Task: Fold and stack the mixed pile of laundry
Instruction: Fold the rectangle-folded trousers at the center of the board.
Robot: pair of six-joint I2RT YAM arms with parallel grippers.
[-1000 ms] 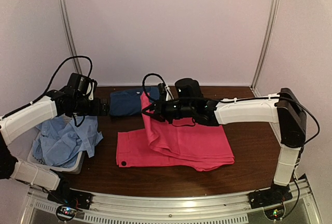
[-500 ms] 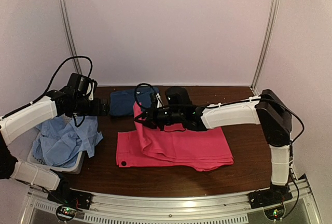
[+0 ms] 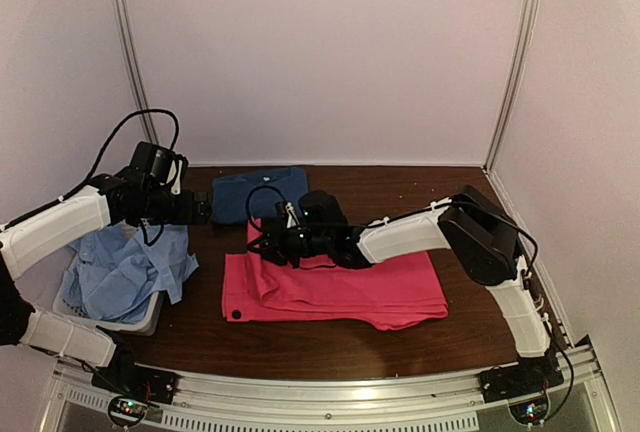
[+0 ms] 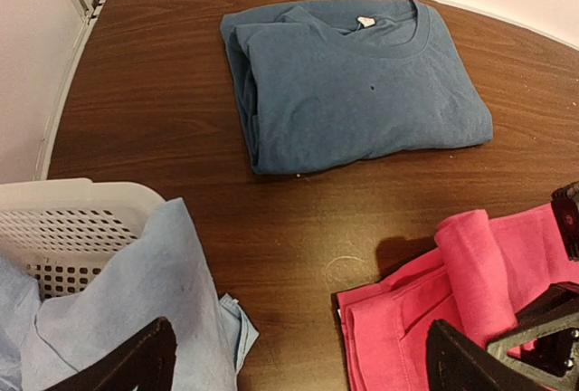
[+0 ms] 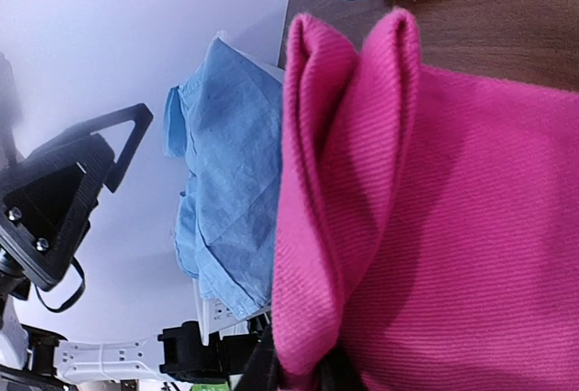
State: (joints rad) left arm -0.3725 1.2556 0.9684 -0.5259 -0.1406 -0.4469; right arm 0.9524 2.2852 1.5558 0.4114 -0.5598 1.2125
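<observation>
The pink pair of trousers [image 3: 340,287] lies left-to-right in the middle, a raised fold at its left end pinched in the right gripper [image 3: 264,242]. The left gripper [image 3: 203,210] hangs spread and empty just left of it; the folded T-shirt [image 3: 245,197] sits beyond.

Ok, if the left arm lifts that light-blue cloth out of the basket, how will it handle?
Probably floppy: the light-blue cloth lies crumpled and drapes over the basket rim. Likely light, judging by its thin, creased folds. It may unfurl when lifted, since a flap hangs outside.
</observation>
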